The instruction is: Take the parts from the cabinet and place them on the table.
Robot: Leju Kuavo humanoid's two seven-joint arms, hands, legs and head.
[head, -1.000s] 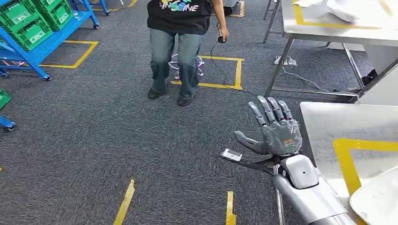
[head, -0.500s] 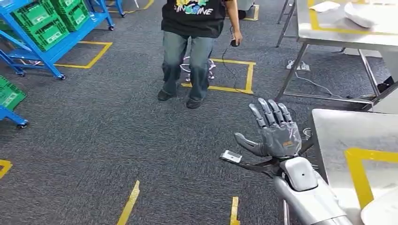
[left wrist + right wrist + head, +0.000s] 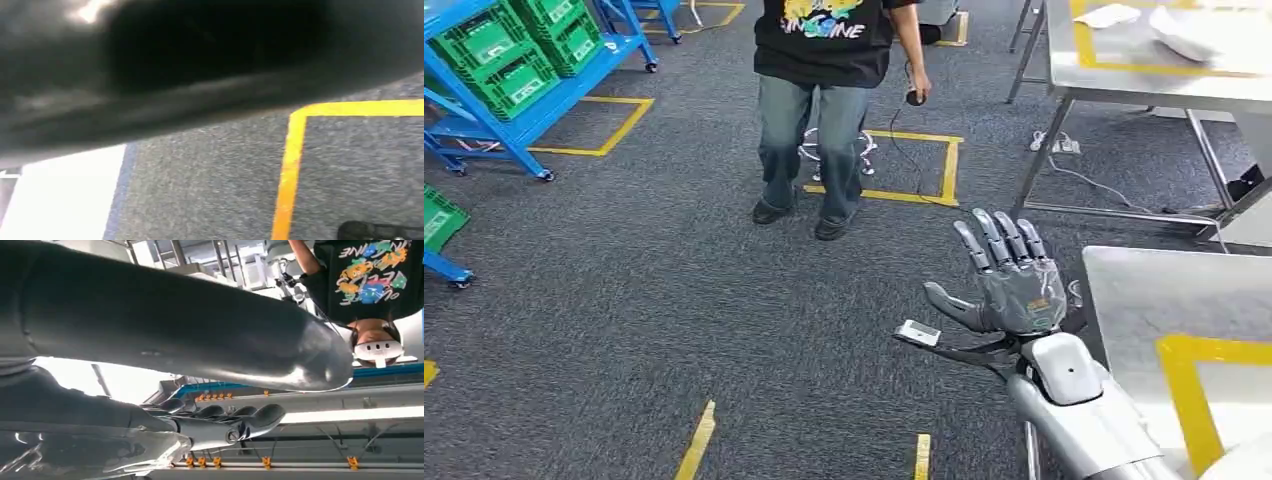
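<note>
Right hand (image 3: 1014, 280) raised with fingers (image 3: 1002, 235) spread and empty, no parts visible, blue cabinet (image 3: 509, 75) well apart; risk: arm clips the bench (image 3: 1144, 300) edge or the nearby person (image 3: 824, 110) while turning

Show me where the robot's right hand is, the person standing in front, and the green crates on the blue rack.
right hand (image 3: 1016, 285), head view, on the back of the open hand.
person (image 3: 816, 150), head view, on the jeans.
green crates (image 3: 509, 45), head view, on the front face of a crate.
</note>
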